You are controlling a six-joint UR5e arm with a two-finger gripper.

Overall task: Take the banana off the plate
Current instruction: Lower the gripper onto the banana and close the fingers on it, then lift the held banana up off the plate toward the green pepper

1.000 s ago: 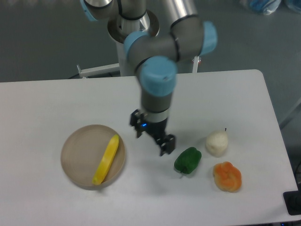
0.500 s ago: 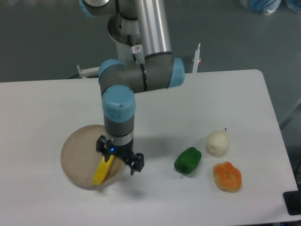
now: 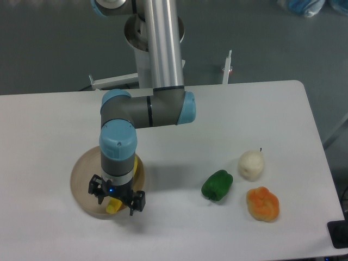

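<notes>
The beige-tan plate (image 3: 82, 175) sits at the front left of the white table. The yellow banana (image 3: 113, 206) lies in it, mostly hidden under the arm's wrist; only its near tip and a sliver by the wrist show. My gripper (image 3: 116, 199) hangs straight over the plate's front right part, with its two dark fingers spread to either side of the banana's near end. The jaws stand open, and I cannot tell whether the fingers touch the banana.
A green pepper (image 3: 217, 185) lies right of the plate. A white garlic-like bulb (image 3: 251, 165) and a lumpy orange fruit (image 3: 262, 204) lie further right. The arm's base column (image 3: 157, 49) stands behind the table's far edge.
The arm has swung left from the table's middle to over the plate, and the gripper has come down around the banana's near end, covering most of it.
</notes>
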